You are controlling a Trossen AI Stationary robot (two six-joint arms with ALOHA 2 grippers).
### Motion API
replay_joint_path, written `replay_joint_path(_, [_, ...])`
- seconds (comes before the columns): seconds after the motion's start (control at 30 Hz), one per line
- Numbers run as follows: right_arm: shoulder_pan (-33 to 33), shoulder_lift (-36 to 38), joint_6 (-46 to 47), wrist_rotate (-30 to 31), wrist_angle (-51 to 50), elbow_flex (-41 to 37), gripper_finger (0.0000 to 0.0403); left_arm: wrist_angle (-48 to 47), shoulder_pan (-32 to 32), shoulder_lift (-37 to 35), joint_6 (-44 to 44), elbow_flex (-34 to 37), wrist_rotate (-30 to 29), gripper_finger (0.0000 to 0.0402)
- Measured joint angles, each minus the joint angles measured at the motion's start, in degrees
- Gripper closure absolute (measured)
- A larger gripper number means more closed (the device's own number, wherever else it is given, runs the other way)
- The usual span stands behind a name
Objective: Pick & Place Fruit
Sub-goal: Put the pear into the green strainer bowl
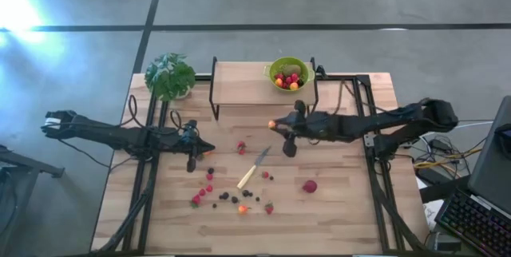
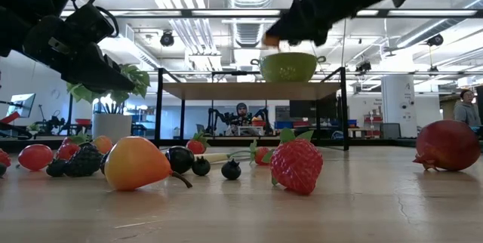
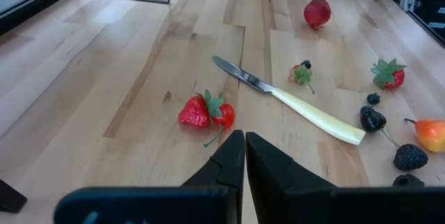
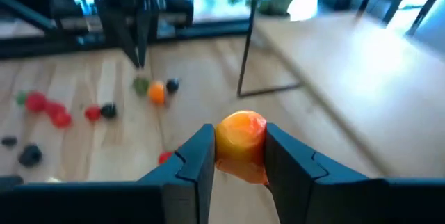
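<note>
**On the wooden desk: fruit, bowl and two arms**

On the desk (image 1: 335, 209), centre: scattered fruit. A strawberry pair (image 3: 206, 111) lies just left of the knife blade. A large red fruit (image 1: 310, 186) sits to the right, well apart from the rest. A cluster of small red pieces, dark berries (image 1: 224, 196) and one orange-yellow piece (image 1: 242, 208) lies near the desk's front edge, left of centre. In the low view the orange-yellow piece and a strawberry (image 2: 300, 164) stand closest to the camera.

Knife (image 1: 253, 169): pale handle, steel blade, lying flat and slanted among the fruit, touching none of it that can be seen.

Shelf (image 1: 239, 85): wooden top on a black frame, at the far side of the desk. A green bowl (image 1: 274, 69) stands on its right part, holding red, yellow and one brown-green piece.

Potted plant (image 1: 169, 75): leafy, at the far left corner, beside the shelf.

Right gripper (image 4: 240, 156): raised above the desk just in front of the shelf, clamped on an orange fruit (image 4: 241, 138) that sits between its two fingers.

Left gripper (image 1: 209, 151): low over the desk at left of centre, fingers closed together with nothing between them, pointing toward the strawberry pair.
</note>
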State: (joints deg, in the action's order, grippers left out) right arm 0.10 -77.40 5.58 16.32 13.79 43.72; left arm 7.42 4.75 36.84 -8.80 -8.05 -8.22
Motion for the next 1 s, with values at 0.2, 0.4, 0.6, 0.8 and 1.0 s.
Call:
replay_joint_path(0.2, [-3.99,7.20,-2.03,0.15,0.14,0.00,0.0291,-0.13,0.00,0.00,-0.01,0.00,0.01,0.0381])
replay_joint_path(0.4, [-11.38,10.61,-3.13,0.17,0.71,0.00,0.0293,-0.21,0.00,0.00,0.00,0.00,0.01,0.0381])
replay_joint_path(0.6, [-19.79,10.75,-3.15,0.20,1.45,0.00,0.0301,-0.33,0.00,0.00,0.01,0.00,0.00,0.0381])
replay_joint_path(0.8, [-25.76,9.21,-2.67,0.14,1.41,0.00,0.0287,-0.31,0.00,0.00,-0.01,0.00,0.01,0.0381])
replay_joint_path(1.0, [-27.60,9.00,0.12,-0.35,1.07,0.00,0.0288,-0.28,-0.02,0.00,0.01,0.00,-0.01,0.0381])
